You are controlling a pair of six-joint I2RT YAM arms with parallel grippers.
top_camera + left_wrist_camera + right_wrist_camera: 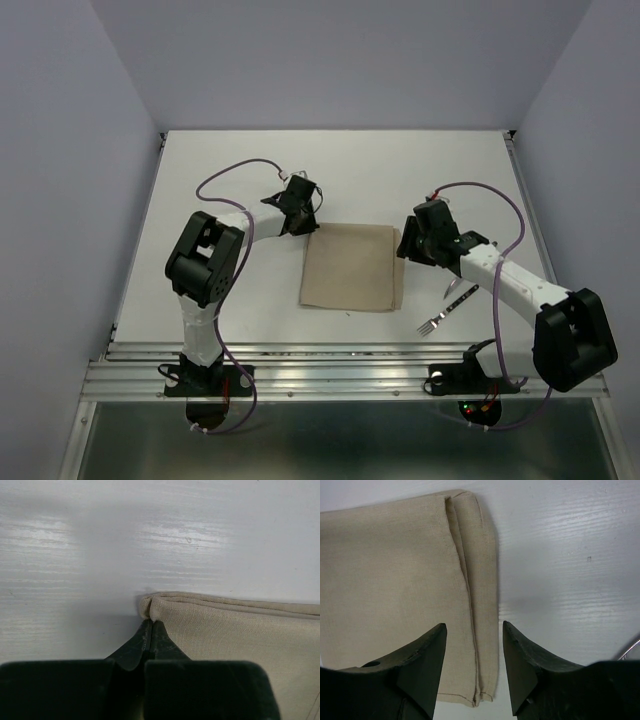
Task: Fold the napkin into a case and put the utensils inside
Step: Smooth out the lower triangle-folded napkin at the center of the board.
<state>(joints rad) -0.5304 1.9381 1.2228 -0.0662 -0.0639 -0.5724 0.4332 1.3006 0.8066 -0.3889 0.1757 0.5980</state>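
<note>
On table (pixel 200 180): one napkin (pixel 350 267), one fork (pixel 447 309)

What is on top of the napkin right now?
Nothing lies on the napkin; the fork rests on the table beside it. Its folded layers hide whatever is between them.

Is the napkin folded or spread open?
Folded. The napkin lies in stacked layers; both wrist views show doubled edges at its corners.

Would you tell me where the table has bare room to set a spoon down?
The far strip of table behind the napkin, left gripper and right gripper is bare, as is the left side beyond the left arm. Crowded: right of the napkin, where the right arm and fork lie.
</note>
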